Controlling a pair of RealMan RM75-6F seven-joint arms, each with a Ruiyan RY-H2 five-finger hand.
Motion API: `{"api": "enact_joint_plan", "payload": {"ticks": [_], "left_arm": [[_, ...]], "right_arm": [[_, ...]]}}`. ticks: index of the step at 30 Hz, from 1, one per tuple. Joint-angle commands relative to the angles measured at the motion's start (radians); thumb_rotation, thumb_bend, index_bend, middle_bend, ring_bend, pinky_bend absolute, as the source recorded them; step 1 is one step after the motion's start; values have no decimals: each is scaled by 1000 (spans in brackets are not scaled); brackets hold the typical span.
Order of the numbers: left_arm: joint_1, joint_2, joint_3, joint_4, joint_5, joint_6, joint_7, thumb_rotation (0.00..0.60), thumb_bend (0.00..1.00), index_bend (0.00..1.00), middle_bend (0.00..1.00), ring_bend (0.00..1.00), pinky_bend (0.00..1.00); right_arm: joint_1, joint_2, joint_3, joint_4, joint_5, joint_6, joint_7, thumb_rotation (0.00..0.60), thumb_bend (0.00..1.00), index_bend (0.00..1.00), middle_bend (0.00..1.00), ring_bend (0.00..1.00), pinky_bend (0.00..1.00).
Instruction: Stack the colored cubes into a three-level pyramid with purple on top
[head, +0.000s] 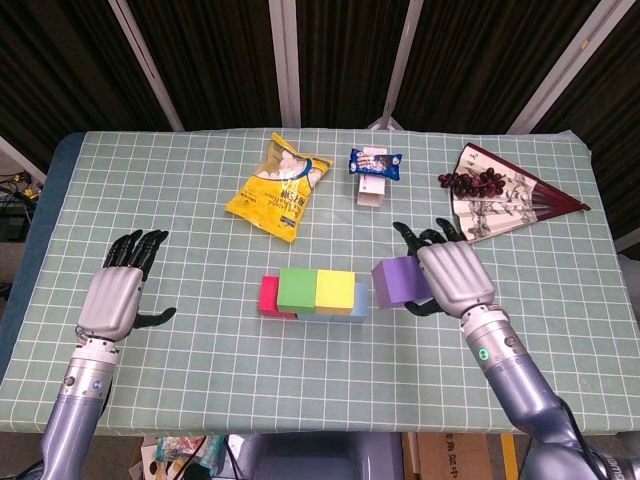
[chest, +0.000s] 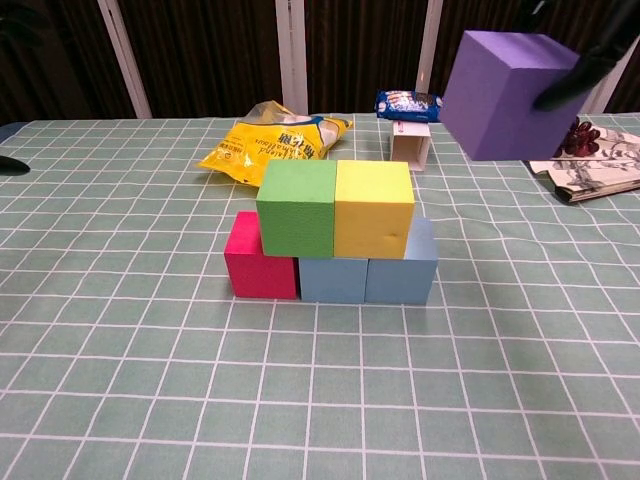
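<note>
Pyramid, status as I read it from my station: base row set on the counter (head: 180, 380), made up of the red cube (chest: 259, 257) at the left end, then two light-blue cubes, one (chest: 333, 279) in the middle and one (chest: 403, 268) at the right end, all touching in a line. Second level set: green cube (chest: 296, 208) and yellow cube (chest: 373, 209) side by side, touching, resting across the base row. Third level open: the top of the green-yellow pair carries nothing. Purple cube (head: 401, 281) off the counter, held in my right hand (head: 455, 277), fingers wrapped on it; in the chest view it hangs above and to the right of the stack, not yet over the seam. My left hand (head: 115, 295) lies near the counter's left side, well apart from the stack, fingers spread and holding nothing. Left to do, by my judgement: carry the purple cube over the join between green and yellow, seat it centred, let go.
</note>
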Motion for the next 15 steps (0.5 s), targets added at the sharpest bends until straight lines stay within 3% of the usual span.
{"api": "enact_joint_plan", "payload": {"ticks": [1,15], "left_arm": [[0,2,-2,1,-5,-1,-4,600,65,0,57,0,0],[4,25,-11,4,-28,-16,-41,600,65,0,57,0,0]], "right_arm": [[59,-60,5,-3,51,53,-43,600,218,47,425,198,0],[252,-253,64,24,290,318,-170,600,219,47,430,199,0]]}}
